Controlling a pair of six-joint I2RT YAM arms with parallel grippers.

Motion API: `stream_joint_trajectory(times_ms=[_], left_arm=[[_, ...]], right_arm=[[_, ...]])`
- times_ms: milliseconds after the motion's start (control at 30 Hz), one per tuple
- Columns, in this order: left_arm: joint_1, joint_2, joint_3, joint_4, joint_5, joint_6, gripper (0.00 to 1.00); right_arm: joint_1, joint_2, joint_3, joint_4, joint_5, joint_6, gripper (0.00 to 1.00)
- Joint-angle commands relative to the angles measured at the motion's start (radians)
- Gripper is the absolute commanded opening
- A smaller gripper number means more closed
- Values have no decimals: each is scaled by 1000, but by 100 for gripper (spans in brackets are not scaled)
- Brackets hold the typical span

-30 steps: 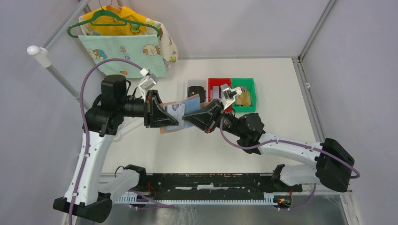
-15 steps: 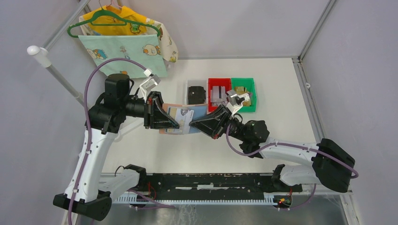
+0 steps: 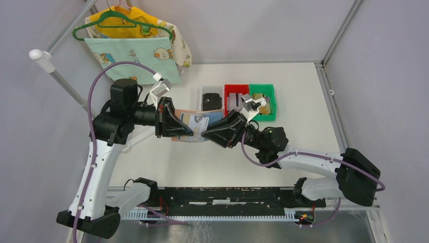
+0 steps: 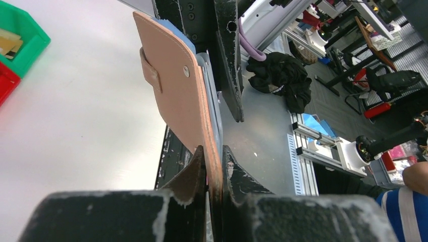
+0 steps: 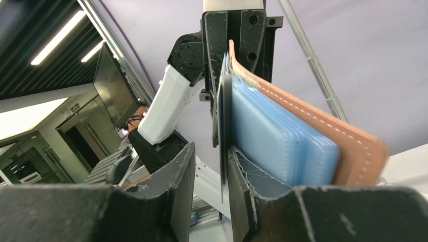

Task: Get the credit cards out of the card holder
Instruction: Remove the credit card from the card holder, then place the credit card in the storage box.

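Note:
My left gripper [image 4: 214,151] is shut on the lower edge of the pinkish-tan card holder [image 4: 176,85] and holds it open above the table. In the top view the card holder [image 3: 185,114] hangs between both grippers, with a pale credit card [image 3: 197,121] on its blue sleeves. My right gripper [image 5: 211,148] is open and straddles the thin edge of that credit card [image 5: 222,116]. The card lies against one finger and the other finger stands apart. The blue sleeves [image 5: 282,136] lie behind that finger. My left gripper [image 3: 177,129] and right gripper [image 3: 212,132] nearly meet.
A red bin [image 3: 237,89] holding cards and a green bin [image 3: 269,96] with golden-tan items stand behind the grippers. A black blocky item [image 3: 211,101] sits to their left. Clothes on a green hanger [image 3: 131,40] hang at the back left.
Both grippers and the card holder were in nearly the same place about a second ago. Since then the right gripper has opened around the card's edge, and the left gripper has kept its grip.

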Motion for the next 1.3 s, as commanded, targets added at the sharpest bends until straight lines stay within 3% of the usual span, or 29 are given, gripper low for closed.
stream_joint_trajectory(times_ms=[0,67,167,467,733,967,1133,1267], left_arm=[[-10,-18,39,14,-36,-31,2],[-10,-17,38,14,-52,-30,2],[-11,-15,32,15,-67,-24,2],[-11,0,43,-39,-121,56,2],[-10,-2,46,-98,-143,179,2],[-10,-36,41,-125,-87,284,2],[-10,-73,15,-128,-119,368,2],[-10,-91,0,-133,-130,403,2]], right_arm=[[2,22,67,-32,-13,-21,34],[2,21,70,-45,-8,-30,28],[-7,4,67,-70,-7,-48,0],[-217,-242,-67,-223,-64,-65,0],[-532,-426,-46,-685,-124,-156,0],[-775,-278,-23,-793,-258,-147,0],[-791,-100,77,-939,-167,-328,0],[-791,71,156,-940,-166,-355,0]])
